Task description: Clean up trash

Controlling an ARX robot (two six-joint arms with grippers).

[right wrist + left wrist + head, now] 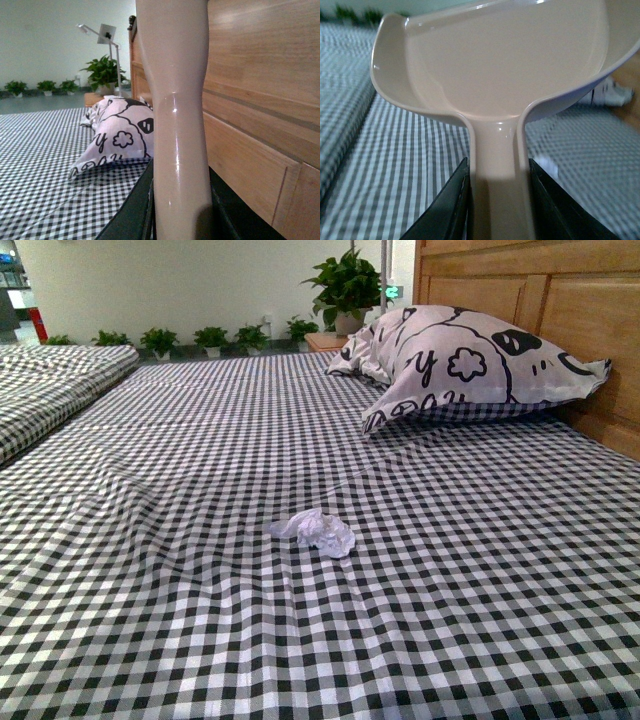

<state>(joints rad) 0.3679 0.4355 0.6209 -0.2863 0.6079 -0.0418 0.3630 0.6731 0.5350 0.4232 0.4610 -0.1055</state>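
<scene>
The trash, a small crumpled wad of white paper, lies on the checked bed sheet near the middle of the front view. Neither arm shows in that view. In the left wrist view my left gripper is shut on the handle of the mauve-grey dustpan, whose scoop is held above the sheet. In the right wrist view my right gripper is shut on the pale brush handle, which stands upright beside the wooden headboard. The trash is out of view only in the right wrist view.
A white pillow with black cartoon print lies at the back right against the wooden headboard; it also shows in the right wrist view. A second bed stands at the left. Potted plants line the far wall.
</scene>
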